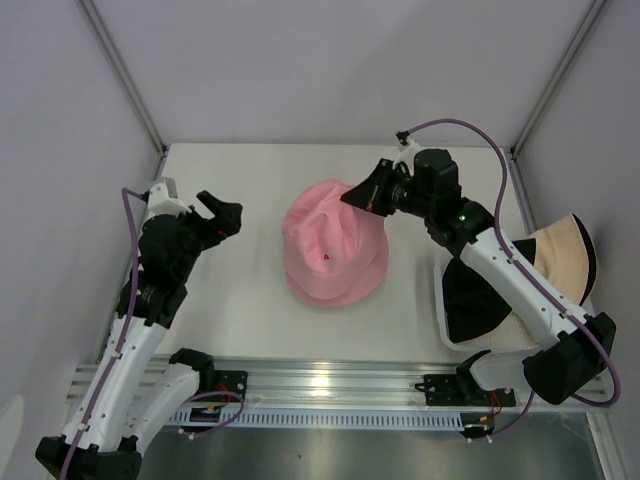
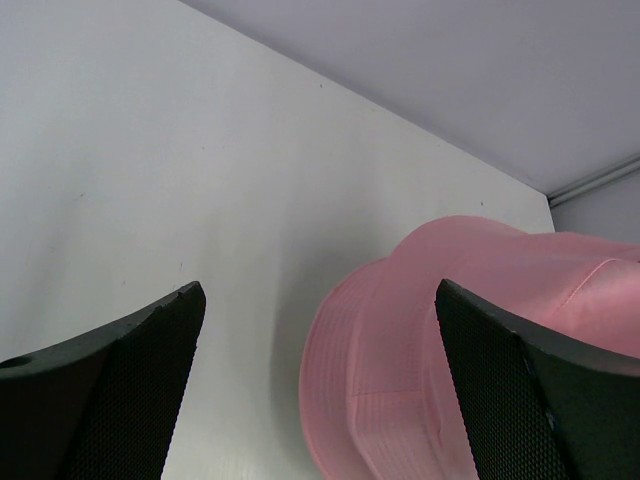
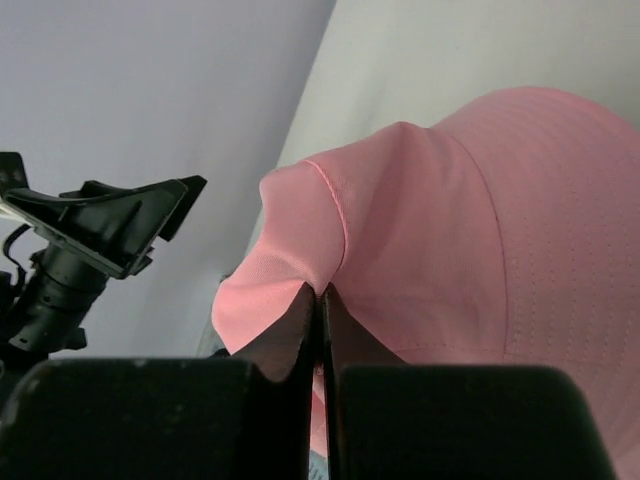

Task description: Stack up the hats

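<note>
A white worktop [image 1: 230, 300] enclosed by pale grey walls [image 1: 300, 60] is observed. The right claw [image 1: 352, 195] is recorded closed, pinching a fold of a pink soft-fabric bucket hat [image 1: 335, 260], which is held partly raised at the worktop's centre. The left claw [image 1: 222, 212] is noted open and empty, well apart on the hat's left. At the right edge, a black fabric bucket hat [image 1: 470, 295] and a beige fabric bucket hat [image 1: 560, 255] are seen overlapping on a white tray [image 1: 440, 330].

Black hat [image 1: 468, 300] crossed and partly hidden by right arm [image 1: 520, 282], beige hat [image 1: 560, 262] likewise, white tray [image 1: 441, 322] mostly covered by both, pink hat [image 2: 400, 370] cut off at left wrist view's lower edge, pink layer count indeterminate
</note>
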Robot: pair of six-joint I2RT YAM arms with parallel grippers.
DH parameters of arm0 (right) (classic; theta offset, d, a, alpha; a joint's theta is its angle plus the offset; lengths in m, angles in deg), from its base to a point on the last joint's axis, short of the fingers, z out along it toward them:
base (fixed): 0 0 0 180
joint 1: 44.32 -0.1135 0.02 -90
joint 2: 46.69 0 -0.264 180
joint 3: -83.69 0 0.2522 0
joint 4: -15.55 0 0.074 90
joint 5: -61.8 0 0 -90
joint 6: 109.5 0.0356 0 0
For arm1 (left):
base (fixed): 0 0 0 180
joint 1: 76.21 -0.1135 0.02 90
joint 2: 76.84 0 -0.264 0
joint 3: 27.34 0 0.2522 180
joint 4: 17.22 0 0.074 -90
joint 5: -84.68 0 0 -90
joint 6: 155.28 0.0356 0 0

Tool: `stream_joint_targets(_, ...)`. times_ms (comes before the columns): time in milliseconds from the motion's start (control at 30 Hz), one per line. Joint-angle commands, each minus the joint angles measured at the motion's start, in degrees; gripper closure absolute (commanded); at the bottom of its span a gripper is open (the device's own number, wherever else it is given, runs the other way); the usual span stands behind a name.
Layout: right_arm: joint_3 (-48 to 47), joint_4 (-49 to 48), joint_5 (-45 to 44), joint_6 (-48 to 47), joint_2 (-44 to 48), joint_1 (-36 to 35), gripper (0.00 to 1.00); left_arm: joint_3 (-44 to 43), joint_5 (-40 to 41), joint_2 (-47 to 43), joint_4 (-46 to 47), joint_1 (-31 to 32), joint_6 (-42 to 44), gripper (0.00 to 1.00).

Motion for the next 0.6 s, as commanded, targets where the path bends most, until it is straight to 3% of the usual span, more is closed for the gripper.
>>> stream_joint_targets(0,0.05,1.98,-4.29,-5.05,0.73,-0.20,0.96,0.87,-3.11,1.41,3.05,-0.71,-0.61,0.01)
stream_joint_targets(67,-0.47,5.21,-6.49,-7.25,0.55,-0.29,0.82,1.31,-5.38,2.03,3.84,-0.71,-0.17,0.00)
stream_joint_targets(133,-1.70,8.21,-9.29,-11.64,0.64,-0.20,0.60,1.40,-6.80,3.43,4.28,-0.62,0.18,0.01)
stream_joint_targets(167,-3.62,11.53,-10.44,-13.48,0.73,-0.20,0.49,1.32,-6.81,3.87,4.28,-0.62,0.27,0.01)
stream_joint_targets(200,-4.69,13.48,-13.93,-16.63,1.16,-0.20,0.30,1.23,-8.89,4.23,4.28,-0.62,0.27,0.01)
stream_joint_targets(300,-6.45,17.89,-20.01,-19.21,3.10,0.93,0.12,2.36,-10.75,4.85,5.59,-0.62,-0.86,0.00)
stream_joint_targets(367,-5.93,18.51,-21.80,-17.03,4.94,4.26,0.06,4.03,-12.07,4.58,7.44,-0.62,-3.14,0.01)
stream_joint_targets(400,-3.58,17.64,-16.66,-15.89,5.47,8.63,0.05,4.65,-12.60,4.58,8.40,-0.62,-4.20,0.01)
stream_joint_targets(567,8.91,4.13,-11.51,-10.96,8.20,13.42,0.05,10.19,-13.66,6.68,15.79,-0.71,-10.97,0.01)
